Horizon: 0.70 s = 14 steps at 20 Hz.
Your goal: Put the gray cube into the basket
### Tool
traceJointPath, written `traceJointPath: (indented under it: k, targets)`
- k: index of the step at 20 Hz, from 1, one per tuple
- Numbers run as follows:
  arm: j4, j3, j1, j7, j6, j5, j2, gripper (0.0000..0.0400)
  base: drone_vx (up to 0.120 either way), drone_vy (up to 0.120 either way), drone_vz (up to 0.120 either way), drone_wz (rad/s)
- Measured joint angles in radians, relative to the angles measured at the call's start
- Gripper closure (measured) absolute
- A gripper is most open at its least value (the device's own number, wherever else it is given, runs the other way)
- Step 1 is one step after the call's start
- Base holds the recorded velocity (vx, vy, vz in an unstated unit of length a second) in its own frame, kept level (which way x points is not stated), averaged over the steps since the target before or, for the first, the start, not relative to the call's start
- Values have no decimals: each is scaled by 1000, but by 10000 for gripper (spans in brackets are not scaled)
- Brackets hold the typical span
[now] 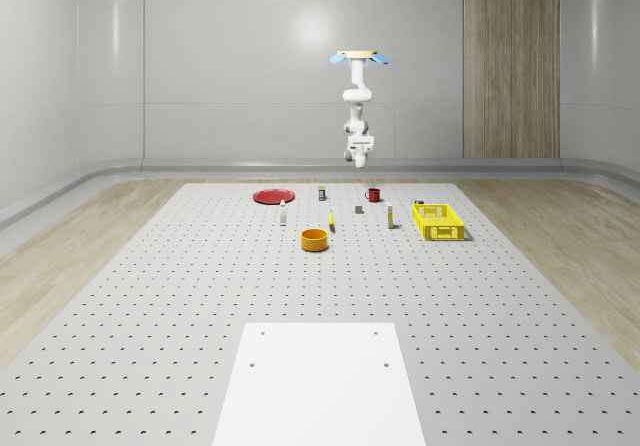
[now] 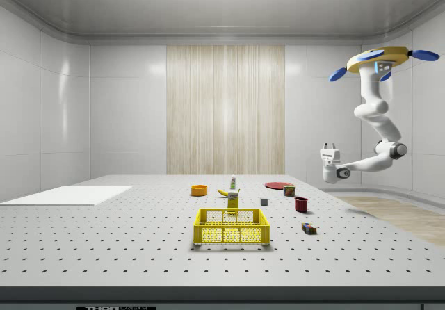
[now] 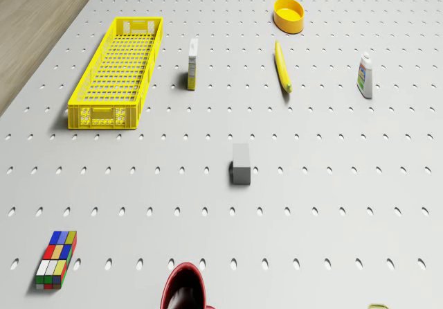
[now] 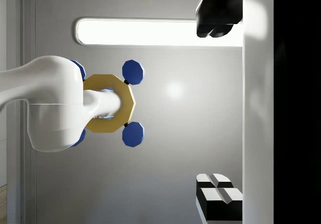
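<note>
The gray cube (image 1: 358, 209) (image 2: 264, 201) (image 3: 241, 163) rests on the perforated table, apart from everything else. The yellow mesh basket (image 1: 438, 221) (image 2: 231, 226) (image 3: 118, 73) stands toward the whole-scene view's right of the cube, with nothing visible inside. My drone (image 1: 358, 57) (image 2: 379, 60) hovers high up near the table's far edge, past the cube and the mug. The arm hangs folded below it. The gripper (image 1: 358, 156) (image 2: 329, 147) (image 4: 216, 105) is high in the air, pointing up toward the ceiling and the drone's body, open with nothing between its fingers (image 4: 215, 18).
Around the cube lie a red mug (image 1: 373, 195) (image 3: 185, 292), a banana (image 3: 282, 66), a white carton (image 3: 193, 63), a bottle (image 3: 366, 75), an orange bowl (image 1: 315, 239), a red plate (image 1: 272, 197) and a Rubik's cube (image 3: 56, 259). A white sheet (image 1: 320, 381) covers the table's near end.
</note>
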Motion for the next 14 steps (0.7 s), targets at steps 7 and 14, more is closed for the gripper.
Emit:
traceJointPath:
  k: [7,14]
  targets:
    - [-3,2,-1,0,5,-2,-4,0,120,0,0,0]
    - [-7,6,-3,1,10,-7,-7,0,29,0,-23,0]
